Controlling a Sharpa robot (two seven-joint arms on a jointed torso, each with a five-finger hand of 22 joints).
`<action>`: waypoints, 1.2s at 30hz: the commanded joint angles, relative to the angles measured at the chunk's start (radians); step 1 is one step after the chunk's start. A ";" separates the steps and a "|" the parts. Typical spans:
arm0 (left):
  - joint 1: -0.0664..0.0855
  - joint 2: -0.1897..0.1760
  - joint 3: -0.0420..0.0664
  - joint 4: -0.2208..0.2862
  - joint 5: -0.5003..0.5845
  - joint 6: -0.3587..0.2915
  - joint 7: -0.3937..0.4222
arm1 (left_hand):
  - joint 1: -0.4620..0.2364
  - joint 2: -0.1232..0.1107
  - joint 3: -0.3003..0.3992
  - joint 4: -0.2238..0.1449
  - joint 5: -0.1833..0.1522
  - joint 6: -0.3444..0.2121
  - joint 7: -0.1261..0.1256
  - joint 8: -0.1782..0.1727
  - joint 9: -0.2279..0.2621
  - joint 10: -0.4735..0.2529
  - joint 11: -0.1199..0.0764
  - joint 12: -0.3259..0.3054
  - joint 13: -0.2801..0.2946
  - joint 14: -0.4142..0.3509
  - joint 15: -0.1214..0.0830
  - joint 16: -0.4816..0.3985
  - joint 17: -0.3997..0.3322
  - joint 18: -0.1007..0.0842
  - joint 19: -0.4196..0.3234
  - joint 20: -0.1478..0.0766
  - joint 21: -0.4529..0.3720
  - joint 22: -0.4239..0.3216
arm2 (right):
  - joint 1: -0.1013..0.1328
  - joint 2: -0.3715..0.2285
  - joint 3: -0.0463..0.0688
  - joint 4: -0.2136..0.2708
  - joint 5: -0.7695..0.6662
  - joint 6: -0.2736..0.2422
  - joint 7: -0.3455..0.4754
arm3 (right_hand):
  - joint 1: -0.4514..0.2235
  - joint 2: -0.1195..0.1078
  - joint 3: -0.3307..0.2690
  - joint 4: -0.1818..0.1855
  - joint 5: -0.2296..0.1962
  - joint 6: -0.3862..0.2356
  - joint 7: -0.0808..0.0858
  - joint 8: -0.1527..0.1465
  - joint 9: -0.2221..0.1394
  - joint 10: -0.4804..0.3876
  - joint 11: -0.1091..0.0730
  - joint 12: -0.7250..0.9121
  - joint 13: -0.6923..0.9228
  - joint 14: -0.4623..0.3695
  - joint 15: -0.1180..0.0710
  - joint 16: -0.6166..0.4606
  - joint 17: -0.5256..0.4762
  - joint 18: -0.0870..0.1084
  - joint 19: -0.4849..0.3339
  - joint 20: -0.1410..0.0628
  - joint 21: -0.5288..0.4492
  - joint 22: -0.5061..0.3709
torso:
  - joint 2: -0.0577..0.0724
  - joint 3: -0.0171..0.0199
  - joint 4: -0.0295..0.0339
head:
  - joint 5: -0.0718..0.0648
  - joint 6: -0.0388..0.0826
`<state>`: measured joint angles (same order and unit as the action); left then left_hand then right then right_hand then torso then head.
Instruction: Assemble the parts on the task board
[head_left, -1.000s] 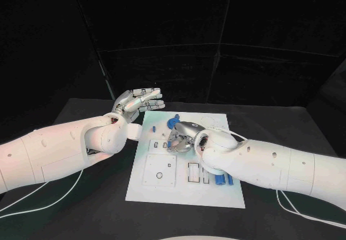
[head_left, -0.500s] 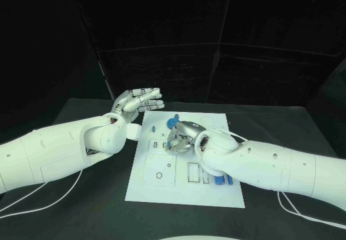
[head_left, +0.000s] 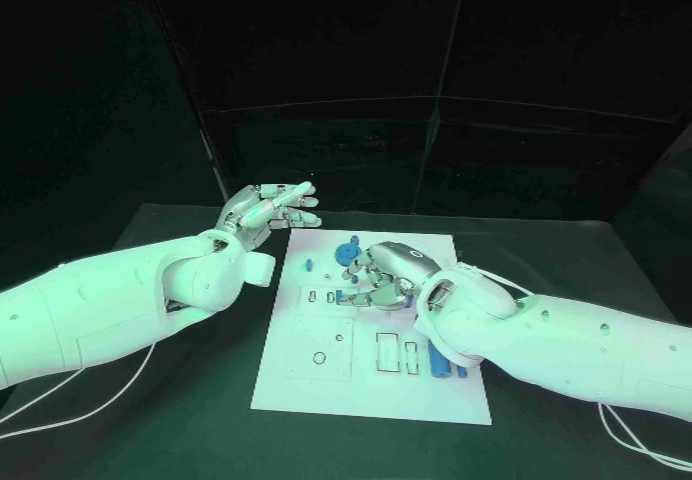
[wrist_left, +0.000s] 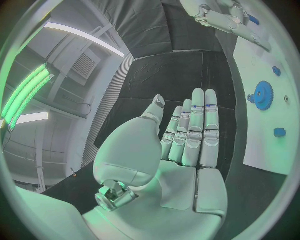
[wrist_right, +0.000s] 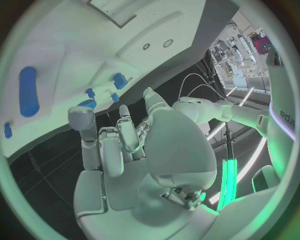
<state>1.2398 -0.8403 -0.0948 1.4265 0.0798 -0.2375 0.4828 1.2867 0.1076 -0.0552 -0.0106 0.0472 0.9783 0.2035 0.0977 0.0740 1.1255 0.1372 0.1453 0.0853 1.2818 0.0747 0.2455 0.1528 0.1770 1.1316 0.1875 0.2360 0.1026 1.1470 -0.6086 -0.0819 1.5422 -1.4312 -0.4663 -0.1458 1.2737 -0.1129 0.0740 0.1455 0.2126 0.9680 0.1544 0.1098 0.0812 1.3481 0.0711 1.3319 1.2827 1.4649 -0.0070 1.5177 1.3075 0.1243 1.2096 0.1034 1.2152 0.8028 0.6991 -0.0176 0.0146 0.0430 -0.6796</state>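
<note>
The task board (head_left: 375, 385) is the white plate in the middle of the head view, long from top to bottom. The right hand (head_left: 379, 277) hangs low over the board's upper middle, with its fingers curled down. I cannot tell if it has a part in it, or if it is touching the board. A round blue gear (head_left: 348, 253) lies just up and left of that hand, and a small blue part (head_left: 306, 265) lies further left, near the board's left edge. A long blue peg (head_left: 440, 360) lies at the lower right of the board, pointing up and down, tucked beside the right arm.

The left hand (head_left: 268, 209) is in the upper left, off the board's top left corner. Its fingers are straight and close together, and it holds nothing.

So the right hand is much nearer the gear. I think a short move up and left would reach it, and there is bare board around the gear
</note>
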 joint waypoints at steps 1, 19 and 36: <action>0.007 -0.007 0.001 -0.001 -0.148 0.083 -0.035 | -0.009 0.000 -0.003 0.008 0.006 0.050 -0.036 0.020 0.007 0.096 -0.043 0.036 0.020 0.151 -0.051 0.086 0.055 0.009 0.112 -0.050 0.066 0.030 | 0.019 -0.043 0.002 0.038 0.138 -0.066 0.232 | 0.018 0.028 -0.010 -0.001 0.009 0.022 -0.007 0.016 0.006 -0.017 -0.006 -0.014 -0.016 0.066 -0.002 -0.018 0.101 0.019 -0.021 -0.003 -0.022 -0.036 | -0.007 0.0012 -0.0014 | 0.003 0.002; 0.051 -0.024 0.001 0.036 -0.827 0.202 -0.527 | -0.099 -0.037 -0.089 0.093 0.007 0.134 -0.117 0.067 0.086 0.243 -0.129 0.565 0.529 0.276 -0.138 1.279 1.340 -0.077 0.323 -0.157 0.880 0.830 | 0.167 -0.189 0.004 0.004 0.733 -0.032 0.372 | 0.161 0.098 -0.030 -0.013 -0.015 0.066 -0.010 0.011 0.000 -0.274 -0.011 -0.734 -0.675 -0.148 -0.003 -0.762 -0.726 0.060 -0.197 -0.004 -0.423 -0.445 | -0.035 0.0108 -0.0060 | 0.006 -0.009; 0.103 0.143 -0.006 -0.059 -1.101 0.292 -0.924 | -0.147 -0.070 -0.194 0.192 0.001 0.095 -0.132 0.214 0.220 0.233 -0.141 1.041 1.025 0.289 -0.142 1.325 1.418 -0.101 0.297 -0.147 1.101 1.091 | 0.180 -0.179 0.005 -0.073 0.840 -0.030 0.403 | 0.182 0.083 -0.061 -0.018 -0.004 0.015 0.012 0.011 -0.005 -0.331 0.012 -0.742 -0.704 -0.176 0.018 -0.835 -0.725 0.056 -0.192 0.016 -0.504 -0.494 | -0.034 0.0112 -0.0091 | 0.014 -0.017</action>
<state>1.3389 -0.7082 -0.1011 1.3757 -0.9385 0.0286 -0.3418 1.1420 0.0472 -0.2442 0.1805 0.0503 1.0818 0.0701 0.3081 0.2926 1.3557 -0.0001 1.1826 1.1070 1.4670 -0.0625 1.5678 1.3080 0.0916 1.4279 0.0429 1.3334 1.1887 1.3241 -0.7903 -0.0778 1.4710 -0.6300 -0.4890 0.2327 1.4506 -0.0234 0.0190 0.1261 0.2063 0.9896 0.1686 0.1211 0.0762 1.0227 0.0820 0.5849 0.5769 1.2961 0.0141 0.6874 0.5809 0.1712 1.0151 0.1126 0.7146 0.3104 0.6649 -0.0061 0.0058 0.0583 -0.6966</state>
